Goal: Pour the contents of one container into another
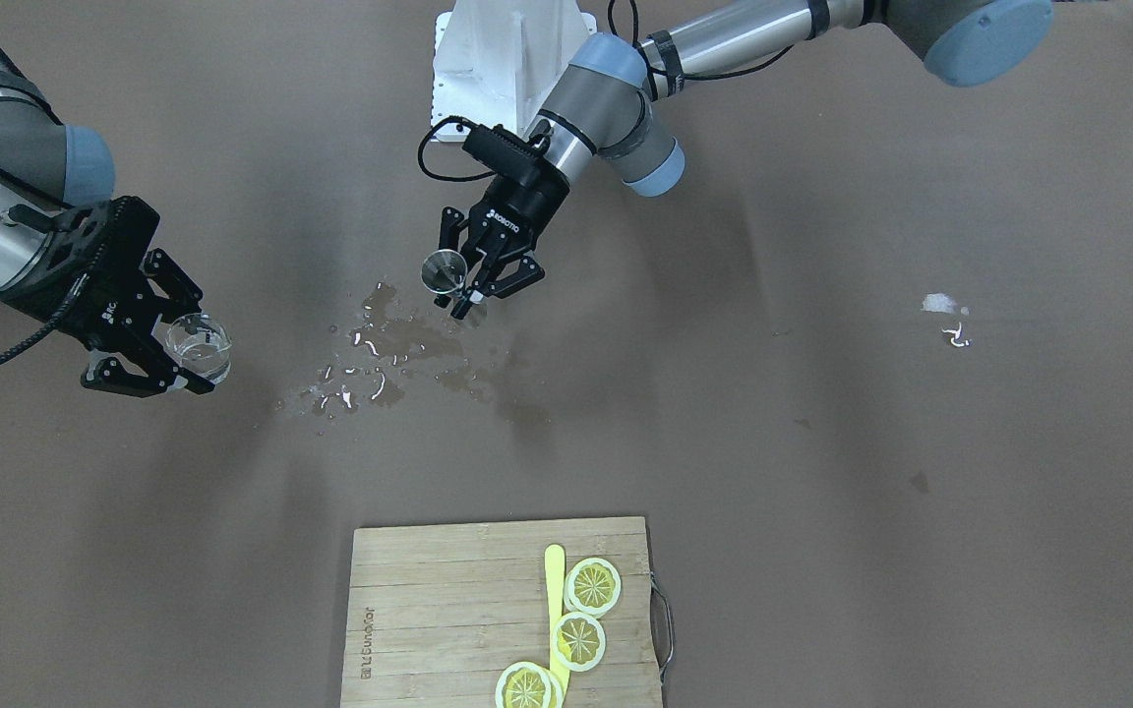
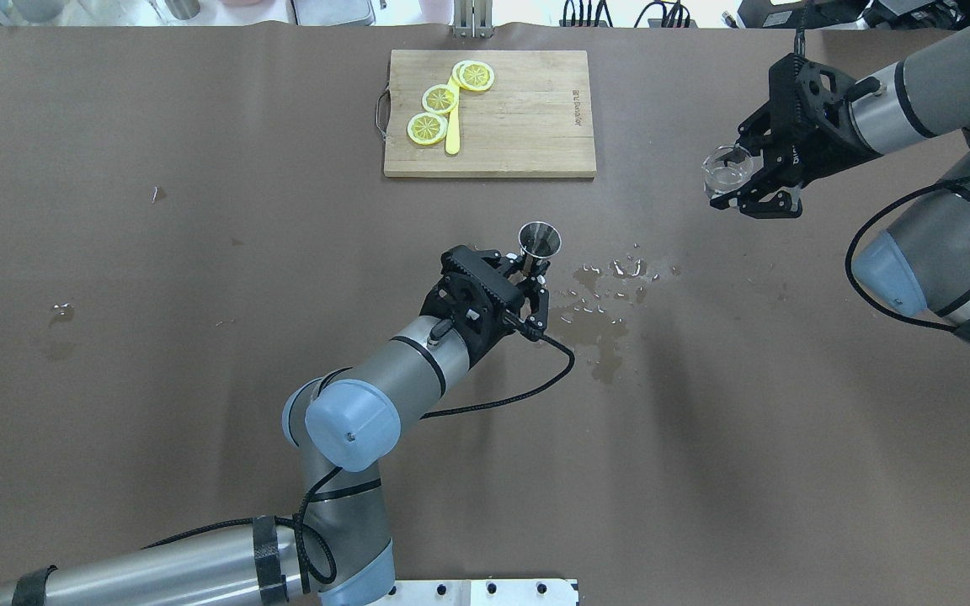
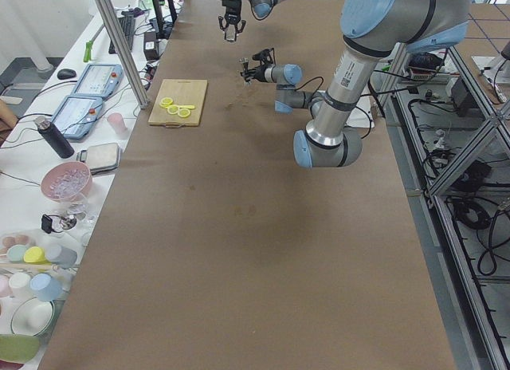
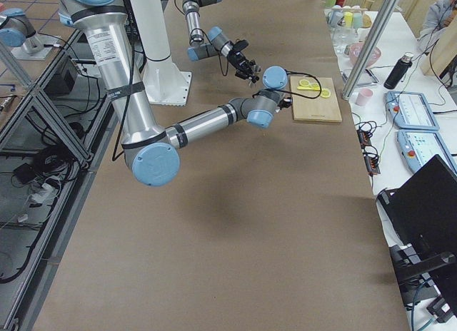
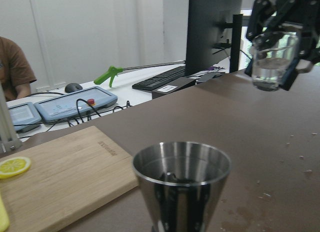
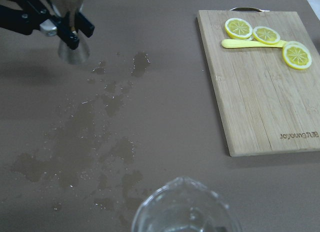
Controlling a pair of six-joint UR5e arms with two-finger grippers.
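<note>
Steel jigger (image 2: 540, 238): at desk centre, pinched at its narrow waist by the left claw (image 2: 533, 268). The fingers hide the lower cone in the overhead view, but the jigger is held clear of the brown desk (image 2: 199, 337). Long axis vertical, polished conical mouth upward. Just right of it, irregular wet patches and droplets (image 2: 603, 316) lie on the desk. Far right, a clear glass beaker (image 2: 722, 164) is upright and part-filled with clear liquid. The right claw (image 2: 738, 178) grips it across its wall, off the desk and well apart from the jigger. Only its rim shows in the right wrist view.
</note>
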